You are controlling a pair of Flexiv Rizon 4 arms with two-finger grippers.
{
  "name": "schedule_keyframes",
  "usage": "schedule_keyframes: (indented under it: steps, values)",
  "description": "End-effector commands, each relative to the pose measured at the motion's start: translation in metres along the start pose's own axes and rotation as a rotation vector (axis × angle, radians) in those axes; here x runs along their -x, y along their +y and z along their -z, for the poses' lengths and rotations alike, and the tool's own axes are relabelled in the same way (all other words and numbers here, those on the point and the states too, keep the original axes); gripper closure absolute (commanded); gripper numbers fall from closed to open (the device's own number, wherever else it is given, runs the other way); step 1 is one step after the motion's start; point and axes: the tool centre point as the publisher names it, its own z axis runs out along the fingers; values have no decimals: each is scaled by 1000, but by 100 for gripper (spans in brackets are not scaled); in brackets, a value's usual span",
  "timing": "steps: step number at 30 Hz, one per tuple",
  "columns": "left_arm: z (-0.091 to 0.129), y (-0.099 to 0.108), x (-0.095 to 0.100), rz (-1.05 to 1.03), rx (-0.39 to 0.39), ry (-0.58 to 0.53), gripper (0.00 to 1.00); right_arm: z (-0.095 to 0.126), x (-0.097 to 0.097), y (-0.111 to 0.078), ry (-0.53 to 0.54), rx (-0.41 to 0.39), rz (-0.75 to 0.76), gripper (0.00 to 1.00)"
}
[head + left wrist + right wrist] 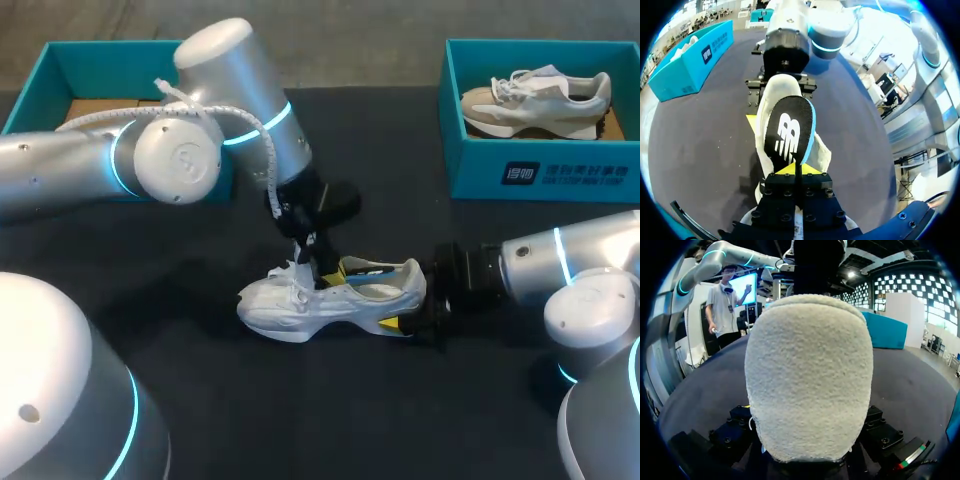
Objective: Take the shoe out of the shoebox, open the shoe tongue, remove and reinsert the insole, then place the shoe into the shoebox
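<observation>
While the right gripper [422,306] clamps the heel of the white mesh sneaker [300,305], steadying it on the black table [250,400], the left gripper [796,171] pinches the black blue-edged insole [789,132], tilted above the sneaker's opening.

Head view: even overhead light, no hard shadows. The dark table [200,400] soaks up light and reads dim. The white shoe [330,295] is brightest, with a thin soft shadow under its sole toward 6 o'clock. Glare on the left arm [230,90] shell at 11 o'clock. Cyan rings glow there and on the right arm [570,265] at 3 o'clock.

Left wrist view: pale sheen on the table, black insole [790,132] matte.

Right wrist view: shoe heel evenly lit, deep shadow beneath.
</observation>
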Motion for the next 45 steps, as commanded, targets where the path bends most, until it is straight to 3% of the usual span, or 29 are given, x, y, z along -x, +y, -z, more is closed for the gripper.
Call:
schedule_keyframes:
  steps: [1, 18, 31, 33, 35, 38, 41, 45]
  values:
    - [1, -3, -2, -18, -34, 2, 100, 0, 1, 0, -1, -5, -1, 100]
    - [25, -28, -10, -109, -108, -27, 100, 0, 1, 0, -1, -5, -1, 100]
    - [28, -45, -10, -152, -102, -35, 100, 0, 1, 0, -1, -5, -1, 100]
    - [26, -45, -10, -147, -96, -35, 64, 0, 1, 0, -1, -5, -1, 100]
    - [26, -44, -10, -145, -95, -34, 45, 0, 1, 0, -1, -5, -1, 100]
    - [26, -44, -10, -140, -87, -45, 35, 0, 1, 0, -1, -5, -1, 100]
    - [26, -43, -13, -136, -78, -70, 36, 0, 1, 0, -1, -5, -1, 100]
    - [27, -44, -19, -147, -55, -118, 28, 0, 1, 0, -1, -5, -1, 100]
